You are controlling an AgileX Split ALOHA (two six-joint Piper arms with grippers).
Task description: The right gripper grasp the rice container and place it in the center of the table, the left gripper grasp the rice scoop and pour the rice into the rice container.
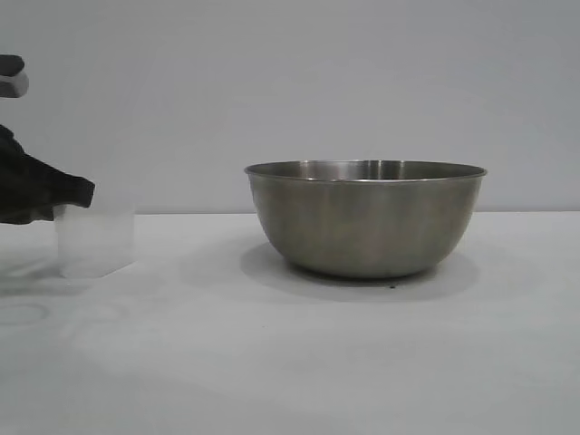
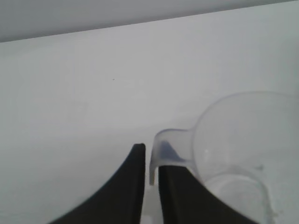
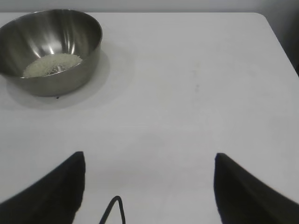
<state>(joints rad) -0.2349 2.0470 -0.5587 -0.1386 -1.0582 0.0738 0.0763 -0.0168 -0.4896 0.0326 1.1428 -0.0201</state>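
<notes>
1. Now the steel mixing bowl (image 1: 366, 220) is sitting upright on the white worktop (image 1: 290, 362), a little right of the middle in the exterior view, with its rolled rim level.
2. Inside it, as the right wrist view shows, a low heap of off-white rice (image 3: 50, 64) is lying on the bottom of the bowl (image 3: 49, 49).
3. The translucent measuring cup (image 1: 94, 240) is standing upright on the worktop well apart from the bowl, at the far left of the exterior view.
4. The left hand (image 1: 54, 195) is reaching in from the left edge at the cup's rim height, with its black tip just over the near side of the cup.
5. In the left wrist view the left hand (image 2: 150, 161) is showing its two fingers standing narrowly apart, with the cup's small side handle (image 2: 169, 150) lying in the gap between them.
6. Whether the fingers are pressing on the handle or merely flanking it is hard to tell from this angle; a thin slit of light seems to be showing on one side.
7. The cup (image 2: 243, 149) is looking empty, its clear base showing the worktop through it.
8. The right hand (image 3: 149, 186) is hovering over bare worktop (image 3: 187, 93), well away from the bowl, with its fingers spread wide and nothing between them.
</notes>
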